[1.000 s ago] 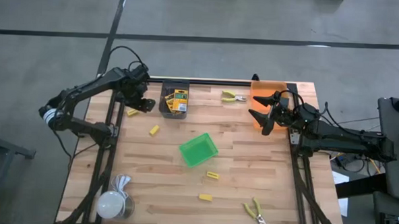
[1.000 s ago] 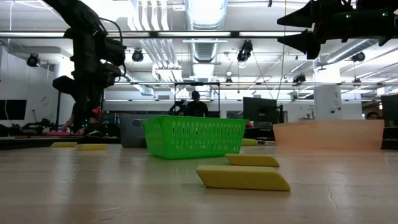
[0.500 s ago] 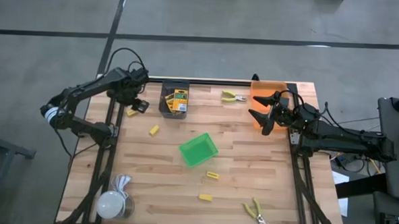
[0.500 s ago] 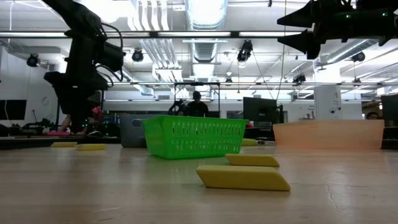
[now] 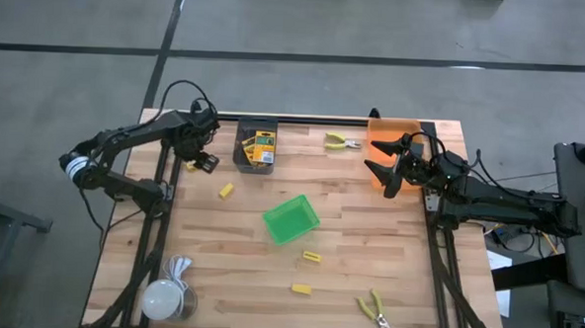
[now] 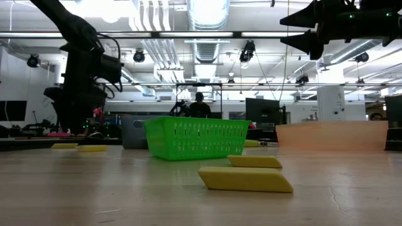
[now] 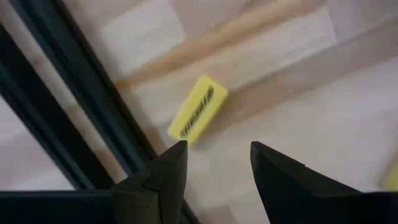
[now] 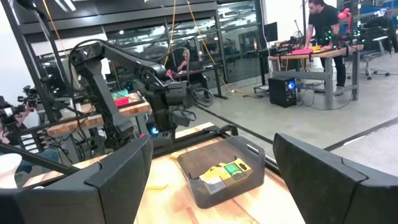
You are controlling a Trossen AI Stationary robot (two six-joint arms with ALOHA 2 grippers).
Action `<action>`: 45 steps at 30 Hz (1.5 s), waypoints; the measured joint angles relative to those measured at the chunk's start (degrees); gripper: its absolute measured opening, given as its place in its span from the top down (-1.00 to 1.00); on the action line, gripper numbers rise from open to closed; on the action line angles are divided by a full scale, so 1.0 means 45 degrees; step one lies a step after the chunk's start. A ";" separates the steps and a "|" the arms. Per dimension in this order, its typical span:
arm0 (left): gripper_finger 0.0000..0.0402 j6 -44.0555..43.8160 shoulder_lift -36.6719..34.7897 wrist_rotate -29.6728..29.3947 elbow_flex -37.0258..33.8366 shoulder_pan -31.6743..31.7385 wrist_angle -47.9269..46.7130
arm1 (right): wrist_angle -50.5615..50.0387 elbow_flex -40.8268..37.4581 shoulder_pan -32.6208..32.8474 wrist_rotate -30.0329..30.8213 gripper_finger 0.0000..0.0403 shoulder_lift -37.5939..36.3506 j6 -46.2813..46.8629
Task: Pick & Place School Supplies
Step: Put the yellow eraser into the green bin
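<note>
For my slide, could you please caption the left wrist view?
Open left gripper hovering over a yellow block beside the table's dark rail.

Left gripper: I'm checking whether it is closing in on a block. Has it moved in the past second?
Yes. In the high view the left gripper has moved away from the grey bin, toward the table's left edge, above a yellow block.

you've got two dark, near-black arms built of slim tube links and chunky joint blocks. left arm (image 5: 135,137) has a white band at its elbow and a black cable loop above the wrist. right arm (image 5: 498,203) carries looping black cables too. fingers (image 7: 163,180) are matte black, wedge-shaped, tapering to blunt tips.
</note>
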 joint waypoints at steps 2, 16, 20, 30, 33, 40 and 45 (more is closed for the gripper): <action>0.10 0.0167 0.0000 -0.0304 -0.0172 0.0000 0.0492 | 0.0003 0.0000 0.0000 0.0000 -0.62 0.0000 0.0000; 0.10 0.0820 0.0267 -0.0844 -0.0707 0.0053 0.1521 | 0.0000 0.0000 0.0000 0.0000 -0.62 0.0000 0.0000; 0.10 0.0996 0.0835 -0.0475 -0.0707 0.0092 0.1562 | 0.0003 0.0000 0.0003 0.0000 -0.62 0.0000 0.0000; 0.10 0.2067 0.2193 -0.0468 -0.0591 0.0168 0.1835 | 0.0000 0.0000 0.0002 0.0000 -0.62 0.0000 0.0000; 0.11 0.2390 0.2210 -0.1032 -0.0444 0.0175 0.1940 | 0.0000 0.0000 0.0005 0.0000 -0.62 0.0000 0.0000; 0.11 0.2680 0.2045 -0.1745 -0.0022 0.0192 0.2123 | 0.0004 0.0000 0.0000 0.0000 -0.62 0.0000 0.0000; 0.11 0.2719 0.2109 -0.1753 -0.0100 0.0194 0.2110 | 0.0000 0.0000 0.0000 0.0002 -0.62 0.0000 0.0000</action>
